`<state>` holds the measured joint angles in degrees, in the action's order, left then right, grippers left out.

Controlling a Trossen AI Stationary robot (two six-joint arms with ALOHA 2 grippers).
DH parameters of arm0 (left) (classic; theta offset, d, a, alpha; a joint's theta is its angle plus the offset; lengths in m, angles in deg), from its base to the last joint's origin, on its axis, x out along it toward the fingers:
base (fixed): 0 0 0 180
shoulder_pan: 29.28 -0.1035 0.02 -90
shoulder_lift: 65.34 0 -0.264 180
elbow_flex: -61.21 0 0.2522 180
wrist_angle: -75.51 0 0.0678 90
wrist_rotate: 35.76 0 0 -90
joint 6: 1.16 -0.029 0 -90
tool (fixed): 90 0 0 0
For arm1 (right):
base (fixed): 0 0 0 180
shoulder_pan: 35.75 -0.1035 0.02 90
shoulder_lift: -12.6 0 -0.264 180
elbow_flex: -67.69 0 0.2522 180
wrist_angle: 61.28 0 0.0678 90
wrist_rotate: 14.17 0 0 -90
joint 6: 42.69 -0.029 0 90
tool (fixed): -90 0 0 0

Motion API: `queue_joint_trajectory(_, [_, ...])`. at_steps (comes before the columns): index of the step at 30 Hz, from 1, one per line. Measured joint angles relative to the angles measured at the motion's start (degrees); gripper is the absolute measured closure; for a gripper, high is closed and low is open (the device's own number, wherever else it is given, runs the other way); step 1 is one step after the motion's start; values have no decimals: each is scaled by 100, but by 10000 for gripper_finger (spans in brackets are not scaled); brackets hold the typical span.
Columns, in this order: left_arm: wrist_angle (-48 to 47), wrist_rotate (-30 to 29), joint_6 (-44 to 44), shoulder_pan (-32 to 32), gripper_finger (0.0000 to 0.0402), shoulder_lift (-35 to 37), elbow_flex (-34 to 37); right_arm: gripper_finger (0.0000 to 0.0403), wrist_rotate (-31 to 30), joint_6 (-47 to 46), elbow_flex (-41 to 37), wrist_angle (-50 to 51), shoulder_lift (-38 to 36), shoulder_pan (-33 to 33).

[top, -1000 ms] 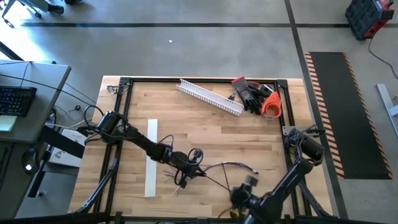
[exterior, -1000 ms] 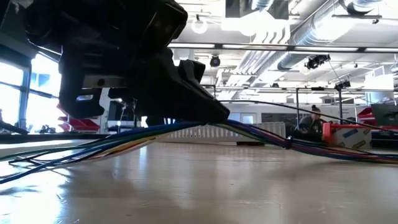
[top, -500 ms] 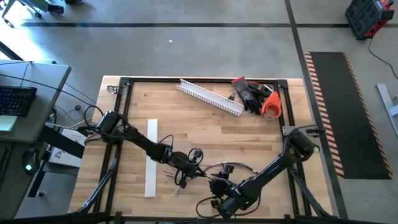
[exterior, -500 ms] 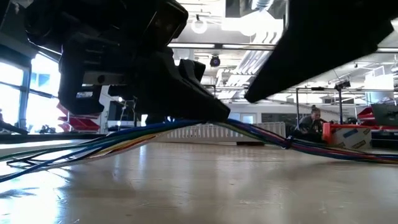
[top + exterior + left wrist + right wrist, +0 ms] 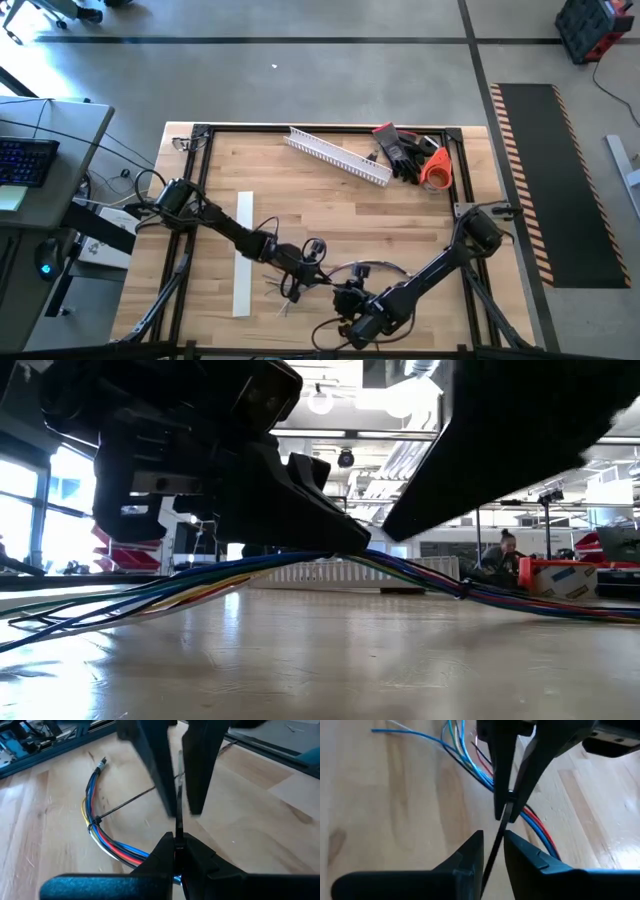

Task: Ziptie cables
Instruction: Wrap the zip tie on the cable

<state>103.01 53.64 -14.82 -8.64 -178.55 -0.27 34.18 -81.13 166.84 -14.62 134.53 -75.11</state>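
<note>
Count: 1 bunch of cables [image 5: 372, 270] on the table [image 5: 330, 205], blue, red, yellow, green and dark strands visible in the wrist views; the exact strand count cannot be told. 2 thin dark zip ties on the bunch, one of them at the claws. 2 arms, 2 claws. Also on the table: 1 white slotted channel [image 5: 338, 155], 1 flat white strip [image 5: 243, 253], 1 pair of dark gloves [image 5: 402, 152] and 1 orange item [image 5: 436, 170] at the far right corner.

Cables: bunch lies in the near middle of the table, close to the front edge. Long axis runs roughly left to right; the loose ends fan out toward the left near the white strip, and the other part arcs to the right. In the low view the strands [image 5: 250, 572] lie low over the wood, passing under the left claw.

Left arm: reaches from the left edge diagonally toward the table's near centre, claw down at the bunch. Left claw [image 5: 176, 846] is closed tight on one zip tie at the bunch.

Right arm: stretched from the right edge, low and diagonal, toward the near centre, facing the left claw. Right claw [image 5: 493, 847] has its fingers narrowed around the free tail of that zip tie, with small gaps showing on both sides; a firm grip cannot be told.
</note>
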Motion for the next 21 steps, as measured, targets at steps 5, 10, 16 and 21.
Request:
queue_joint_trajectory(5, [28,-9,2,-2,401,0,0,338,-153,-5,-2,-135,270,42])
queue_joint_trajectory(10, [22,-9,7,-2,401,0,0,342,-256,-52,0,-154,286,1])
queue_joint_trajectory(16, [20,-4,50,0,401,0,0,343,-455,-153,4,-142,221,-47])
queue_joint_trajectory(21, [11,-9,61,0,401,0,-2,343,-534,-336,4,-158,221,-43])
